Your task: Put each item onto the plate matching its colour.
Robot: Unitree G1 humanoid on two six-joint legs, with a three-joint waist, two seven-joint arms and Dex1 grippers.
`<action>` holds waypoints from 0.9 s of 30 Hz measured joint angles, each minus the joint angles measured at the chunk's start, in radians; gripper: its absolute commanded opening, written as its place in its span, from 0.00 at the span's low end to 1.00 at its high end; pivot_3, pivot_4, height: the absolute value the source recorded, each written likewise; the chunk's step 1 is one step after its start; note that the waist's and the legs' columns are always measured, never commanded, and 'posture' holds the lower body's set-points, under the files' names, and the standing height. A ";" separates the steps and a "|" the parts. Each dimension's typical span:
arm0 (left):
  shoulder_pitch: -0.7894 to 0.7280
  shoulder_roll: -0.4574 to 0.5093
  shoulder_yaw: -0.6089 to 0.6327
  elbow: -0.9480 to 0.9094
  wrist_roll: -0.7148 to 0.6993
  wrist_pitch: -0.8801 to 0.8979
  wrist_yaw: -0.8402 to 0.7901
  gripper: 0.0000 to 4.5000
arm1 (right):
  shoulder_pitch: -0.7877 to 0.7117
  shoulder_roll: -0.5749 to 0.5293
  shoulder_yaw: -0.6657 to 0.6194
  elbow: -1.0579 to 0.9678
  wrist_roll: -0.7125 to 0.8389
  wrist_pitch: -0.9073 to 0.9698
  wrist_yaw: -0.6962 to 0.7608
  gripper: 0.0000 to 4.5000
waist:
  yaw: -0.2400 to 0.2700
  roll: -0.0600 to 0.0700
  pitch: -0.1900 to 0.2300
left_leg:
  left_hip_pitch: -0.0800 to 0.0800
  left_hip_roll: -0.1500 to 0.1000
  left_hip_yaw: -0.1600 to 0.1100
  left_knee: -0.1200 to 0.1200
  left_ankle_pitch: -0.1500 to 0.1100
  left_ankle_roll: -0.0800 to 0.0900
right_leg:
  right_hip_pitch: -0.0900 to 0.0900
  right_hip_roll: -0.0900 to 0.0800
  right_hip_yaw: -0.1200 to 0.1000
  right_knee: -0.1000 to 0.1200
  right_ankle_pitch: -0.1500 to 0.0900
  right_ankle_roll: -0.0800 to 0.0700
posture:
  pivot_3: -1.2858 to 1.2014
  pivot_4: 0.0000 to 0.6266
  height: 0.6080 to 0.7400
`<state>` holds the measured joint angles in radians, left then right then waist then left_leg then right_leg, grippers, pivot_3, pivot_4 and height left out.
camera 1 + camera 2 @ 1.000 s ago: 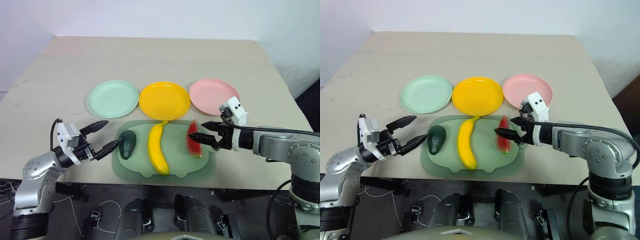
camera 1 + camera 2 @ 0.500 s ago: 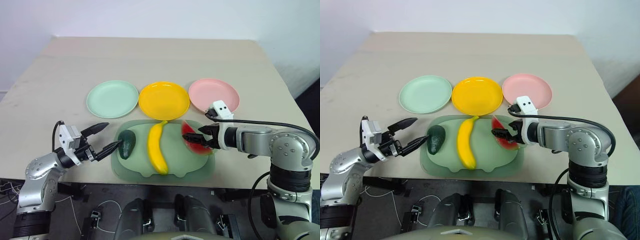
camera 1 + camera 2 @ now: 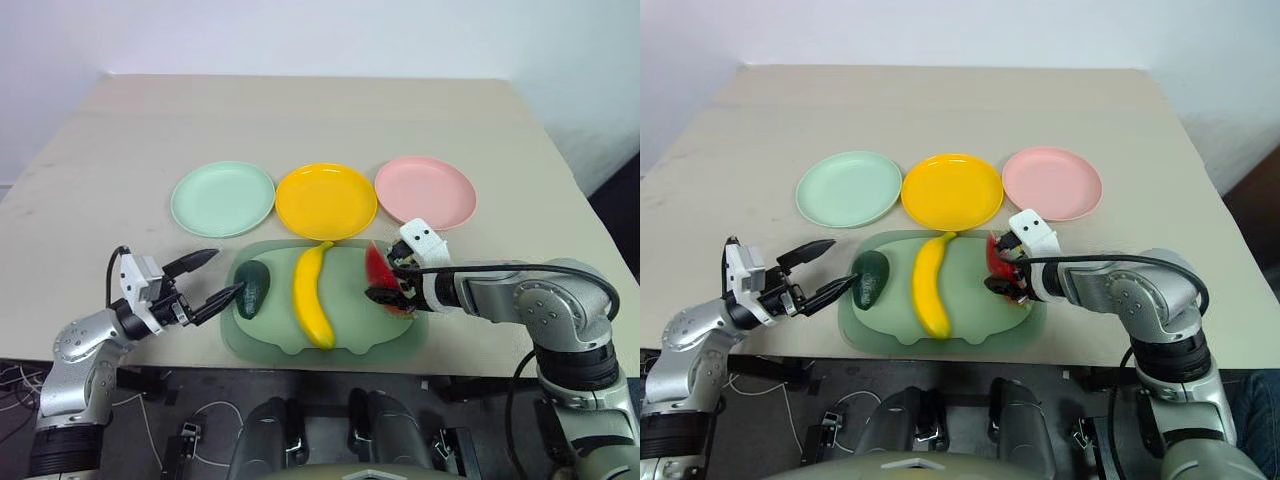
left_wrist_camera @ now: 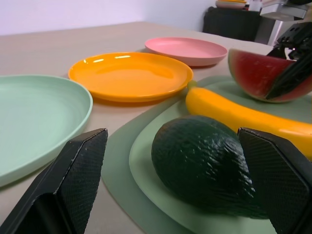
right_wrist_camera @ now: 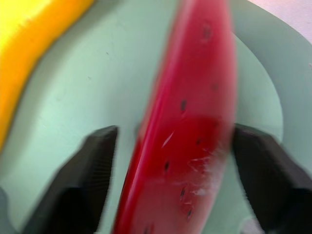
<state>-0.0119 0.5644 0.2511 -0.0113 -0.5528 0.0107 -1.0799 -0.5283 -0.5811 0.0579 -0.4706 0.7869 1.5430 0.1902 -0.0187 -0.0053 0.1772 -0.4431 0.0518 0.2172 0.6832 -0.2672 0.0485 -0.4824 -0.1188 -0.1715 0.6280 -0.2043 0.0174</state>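
Your left pincer (image 3: 205, 277) sits at the lower left of the left eye frame, held about level and aimed toward the frame's middle, its two black fingers (image 4: 80, 180) spread wide with nothing between them. Your left arm rises from the bottom left corner, elbow bent. Your right arm sweeps in from the lower right, forearm lying across toward the centre, wrist pitched downward. Your right pincer (image 3: 388, 283) sits just right of centre, its fingers (image 5: 95, 170) straddling the watermelon wedge (image 3: 380, 272), one on each side.
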 measured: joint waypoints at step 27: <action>0.042 0.005 0.019 -0.031 -0.001 -0.001 0.039 1.00 | -0.338 -0.039 -0.041 0.542 -0.239 -0.301 0.233 0.54 | -0.008 0.001 0.001 | -0.003 0.000 0.004 0.000 0.000 0.000 | -0.006 0.000 0.003 0.002 0.001 0.000 | 0.52 0.24 0.67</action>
<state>0.0299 0.5692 0.2701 -0.0425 -0.5535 0.0095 -1.0413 -0.8665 -0.6198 0.0173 0.0718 0.5482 1.2421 0.4229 -0.0262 -0.0043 0.1779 -0.4463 0.0518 0.2214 0.6828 -0.2672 0.0488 -0.4885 -0.1189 -0.1687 0.6299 -0.2032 0.0173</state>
